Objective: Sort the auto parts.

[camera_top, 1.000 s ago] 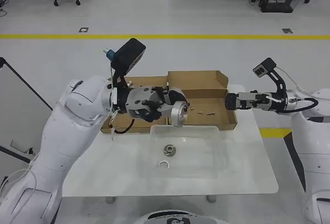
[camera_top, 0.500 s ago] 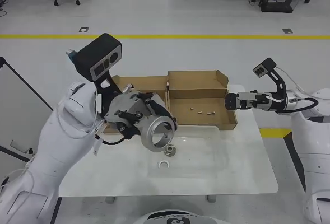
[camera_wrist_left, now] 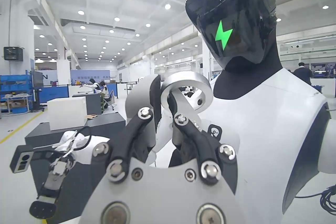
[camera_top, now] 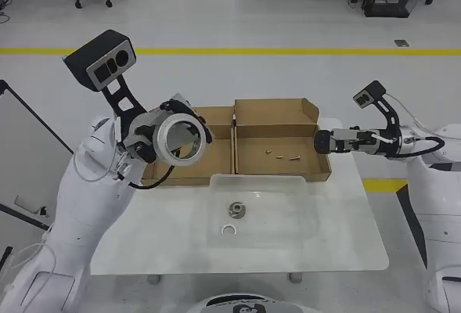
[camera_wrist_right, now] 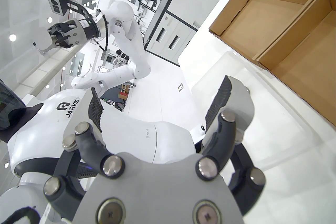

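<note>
1. Left gripper (camera_wrist_left: 162, 100) fingers clamped on the metal ring (camera_wrist_left: 183, 77) — one inside the bore, one outside.
2. Ring swung up from over the clear tray (camera_top: 293, 227) to its 10 o'clock, roughly above the left box (camera_top: 214, 160) — lifting it further looks next.
3. Right gripper (camera_wrist_right: 160, 88) fingers apart, unmoved at 2 o'clock.

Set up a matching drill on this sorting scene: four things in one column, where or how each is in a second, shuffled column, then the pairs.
Things
1. large metal ring
2. small round metal part
3. small fasteners
4. right gripper

Place or state
A. open, holding nothing
B. on the floor of the cardboard box nearer the right arm
C. clamped in the left gripper, held aloft
D. lying in the clear tray

Pairs: 1-C, 2-D, 3-B, 4-A
</note>
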`<action>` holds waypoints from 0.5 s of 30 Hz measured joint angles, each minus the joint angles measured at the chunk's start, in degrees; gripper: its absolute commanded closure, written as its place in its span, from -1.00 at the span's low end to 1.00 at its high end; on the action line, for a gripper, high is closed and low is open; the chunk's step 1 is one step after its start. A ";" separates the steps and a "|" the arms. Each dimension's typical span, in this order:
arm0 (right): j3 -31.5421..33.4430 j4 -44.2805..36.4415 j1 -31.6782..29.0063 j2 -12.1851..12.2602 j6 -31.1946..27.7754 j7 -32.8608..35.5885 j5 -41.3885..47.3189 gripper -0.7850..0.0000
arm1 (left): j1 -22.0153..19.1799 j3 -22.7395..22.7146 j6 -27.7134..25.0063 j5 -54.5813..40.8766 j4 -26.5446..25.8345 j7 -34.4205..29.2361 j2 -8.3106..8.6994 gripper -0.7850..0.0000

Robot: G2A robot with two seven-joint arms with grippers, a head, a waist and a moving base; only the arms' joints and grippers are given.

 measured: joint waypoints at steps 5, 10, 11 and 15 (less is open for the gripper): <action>0.00 0.00 0.00 0.00 0.00 0.00 0.00 -1.00 | 0.00 -0.03 0.00 0.11 0.08 0.00 0.00 1.00; 0.00 0.00 0.00 0.00 0.00 0.00 0.00 -1.00 | 0.19 -0.12 0.22 -0.02 -0.01 0.27 -0.02 1.00; 0.00 0.00 0.00 0.00 0.00 0.00 0.00 -1.00 | 0.73 -0.27 0.66 -0.29 -0.46 1.47 -0.10 1.00; 0.00 0.00 0.00 0.00 0.00 0.00 0.00 -1.00 | 2.03 0.19 0.09 -3.13 -1.99 5.28 -0.47 1.00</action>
